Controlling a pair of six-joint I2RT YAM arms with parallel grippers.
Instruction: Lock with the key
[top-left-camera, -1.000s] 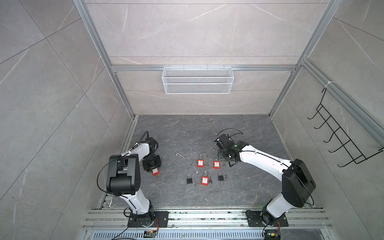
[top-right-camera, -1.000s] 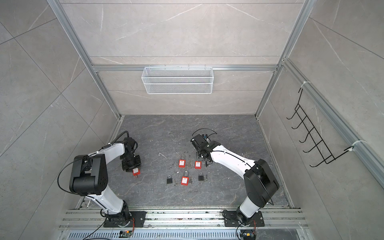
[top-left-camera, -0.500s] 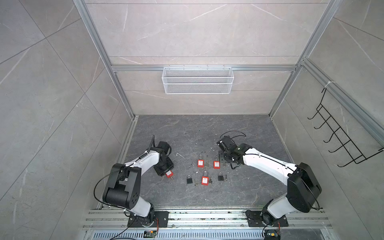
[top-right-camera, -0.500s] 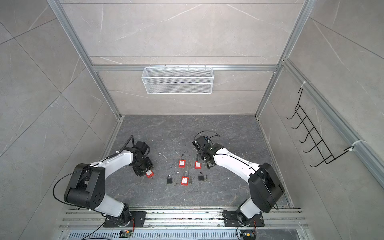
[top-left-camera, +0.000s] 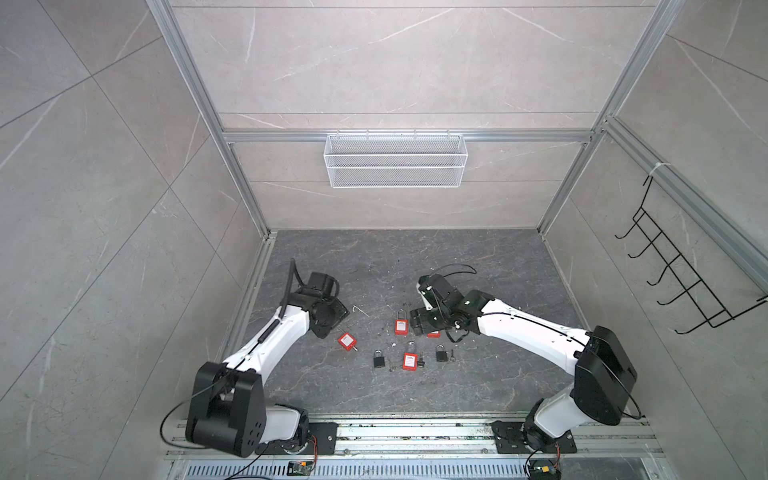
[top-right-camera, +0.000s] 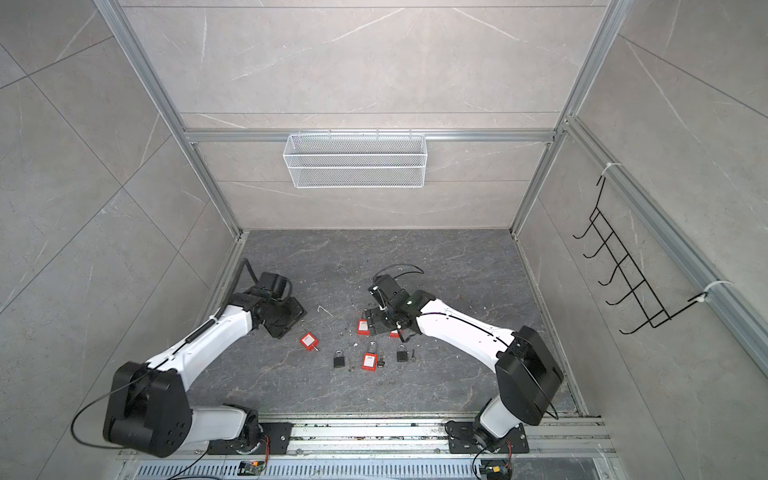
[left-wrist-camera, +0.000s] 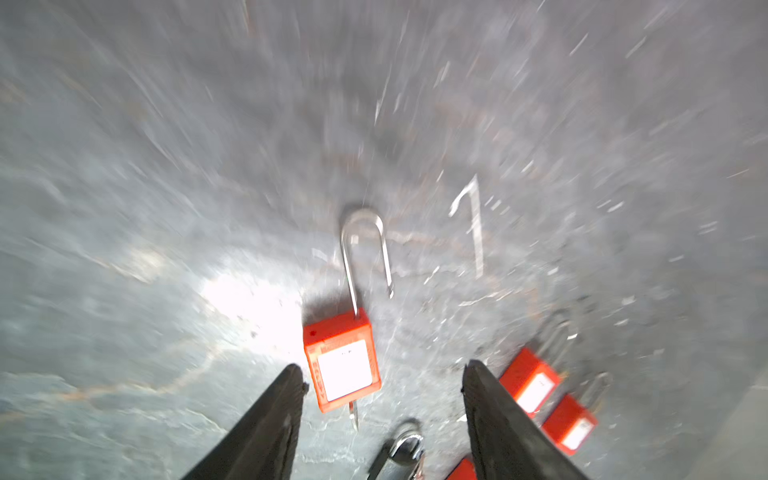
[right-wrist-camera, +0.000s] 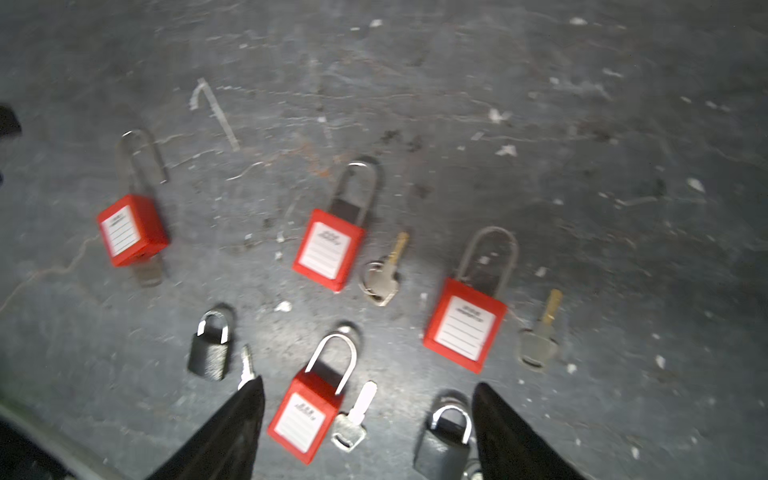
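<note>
Lying just ahead of the left gripper (left-wrist-camera: 382, 365) — jaws wide, empty — the red padlock (left-wrist-camera: 343, 365) points its shackle (left-wrist-camera: 365, 249) away, key (left-wrist-camera: 354, 415) nearest.

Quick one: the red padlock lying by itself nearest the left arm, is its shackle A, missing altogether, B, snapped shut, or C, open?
C: in the left wrist view the shackle of the red padlock has one leg hanging free of the body.
</note>
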